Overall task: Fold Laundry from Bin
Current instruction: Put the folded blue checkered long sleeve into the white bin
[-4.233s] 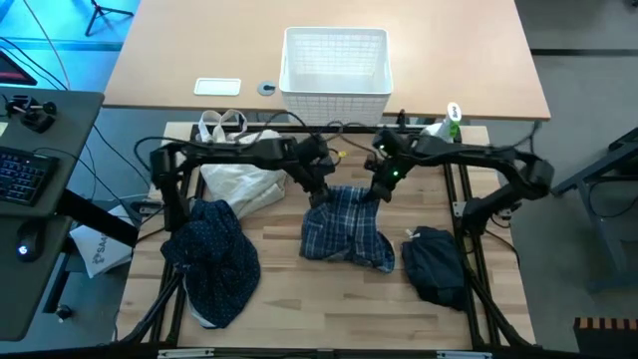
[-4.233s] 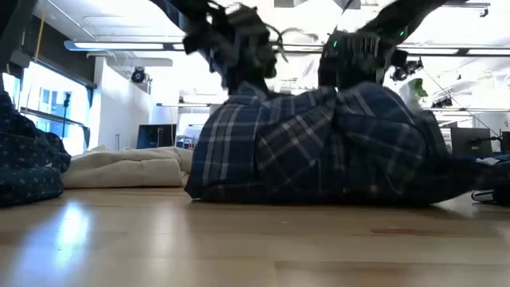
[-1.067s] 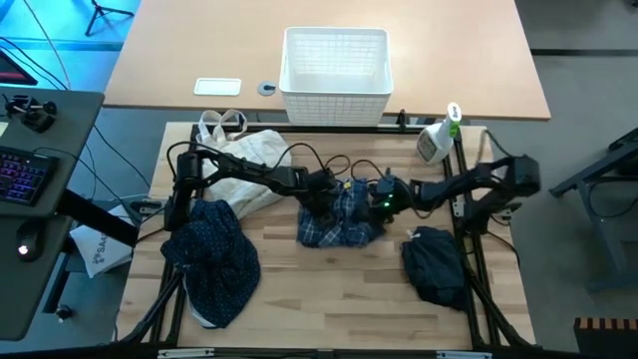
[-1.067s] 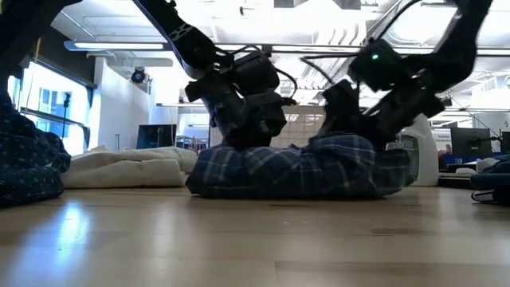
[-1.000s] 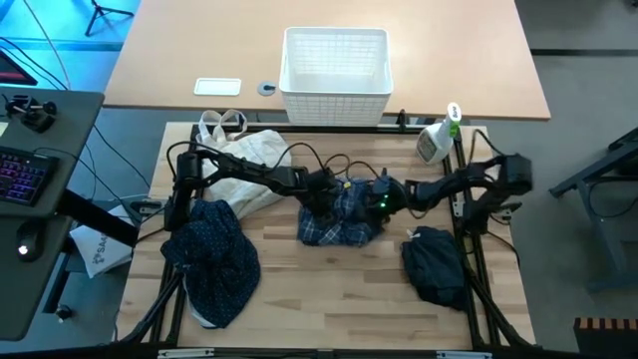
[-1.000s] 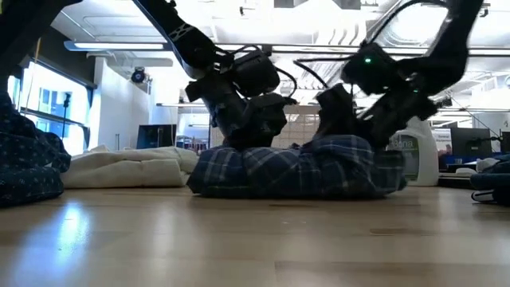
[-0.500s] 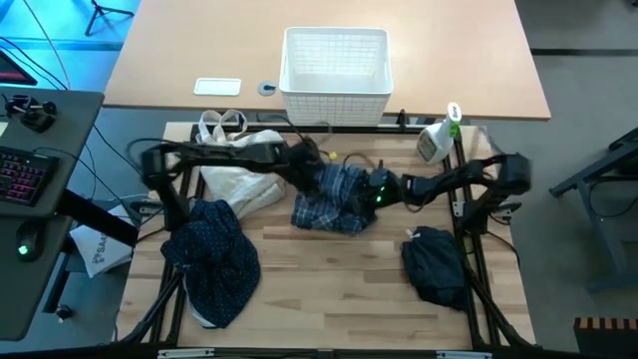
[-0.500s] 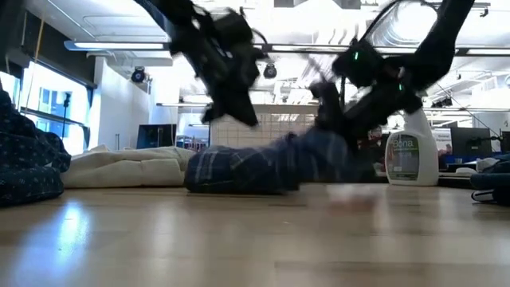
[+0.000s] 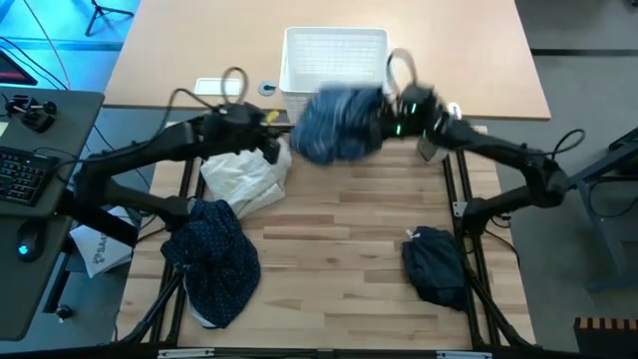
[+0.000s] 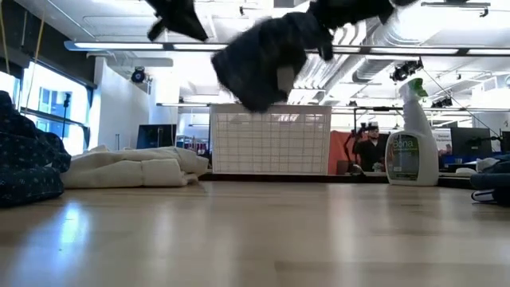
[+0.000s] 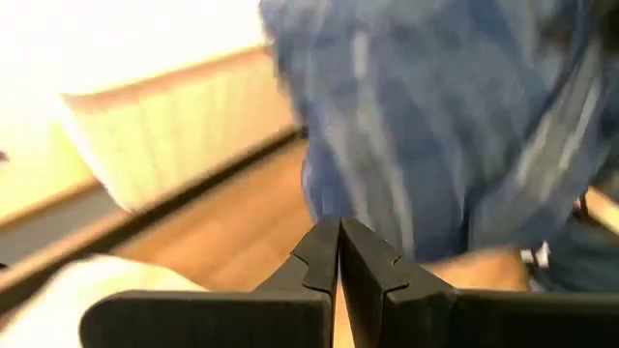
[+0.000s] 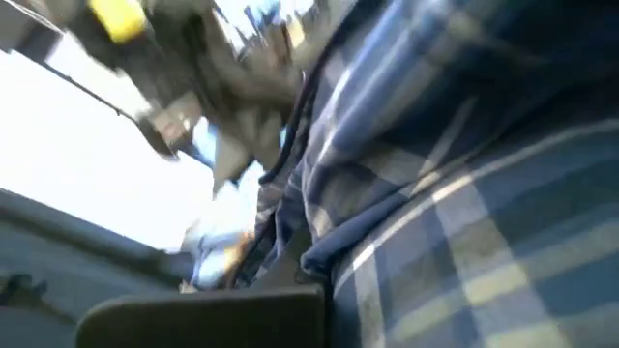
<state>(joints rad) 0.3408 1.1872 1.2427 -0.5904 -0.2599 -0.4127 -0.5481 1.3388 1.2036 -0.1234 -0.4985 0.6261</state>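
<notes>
The blue-and-white plaid shirt [image 9: 339, 125] is bunched up in the air, just in front of the white lattice bin [image 9: 335, 60]; in the low view the shirt [image 10: 267, 60] hangs well above the table. My right gripper [image 9: 391, 108] is at the shirt's upper right and shut on it. My left gripper [image 11: 338, 237] is raised to the left of the shirt [image 11: 435, 126], shut, with nothing between its fingers. A navy dotted shirt [image 9: 214, 259] lies in a heap at the near left, and a dark navy piece [image 9: 436, 264] at the near right. My right gripper holds bunched plaid cloth [image 12: 464, 193] at the shirt's upper right side. The cloth covers the fingers in the right wrist view, so the layers and the exact spot do not show. The shirt hangs crumpled below and beside the gripper, clear of the table.
A cream cloth bag [image 9: 244, 175] lies at the far left of the work surface. A spray bottle [image 10: 404, 135] stands at the far right. The bin [image 10: 271, 143] stands beyond the table's far edge. Bare wood lies in the middle [image 9: 339, 239].
Both grippers have risen and gone toward the far edge. The plaid shirt, which lay in a heap at the table's middle, has gone up with my right gripper and now hangs clear in front of the bin. My left gripper has come away from it to the left.
</notes>
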